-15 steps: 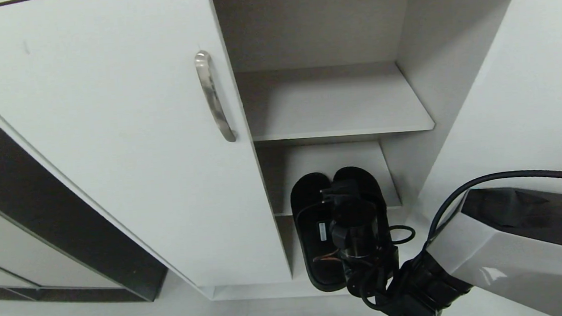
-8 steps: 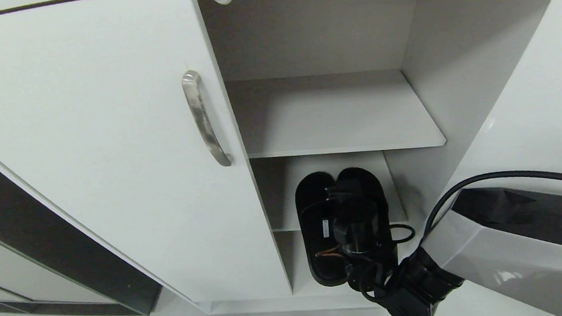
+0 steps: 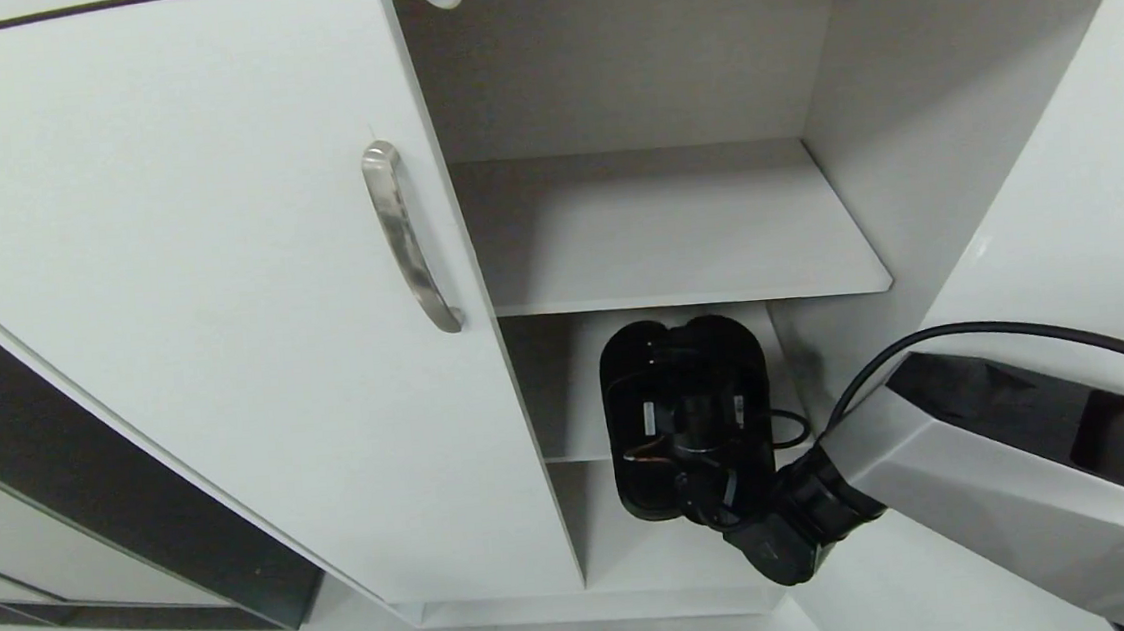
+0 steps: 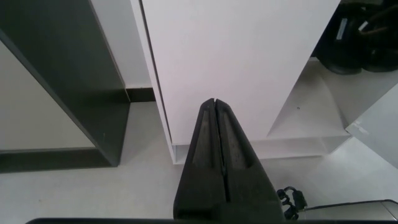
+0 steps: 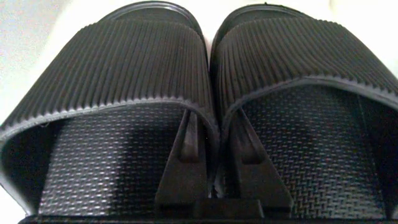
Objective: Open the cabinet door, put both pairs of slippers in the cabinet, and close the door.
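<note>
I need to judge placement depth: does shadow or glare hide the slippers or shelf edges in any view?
Head view: the lower compartment sits in shadow under the shelf, but the black slippers stand out against white; glare only on the door handle. Right wrist view: slipper straps lit, the right gripper a dark shape beneath them. Left wrist view: even light, no glare.

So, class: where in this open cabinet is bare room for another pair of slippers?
The upper shelf, between the closed door and the side wall, is bare. The lower shelf is crowded: the right gripper holds the black slippers there, leaving slim strips beside them.
</note>
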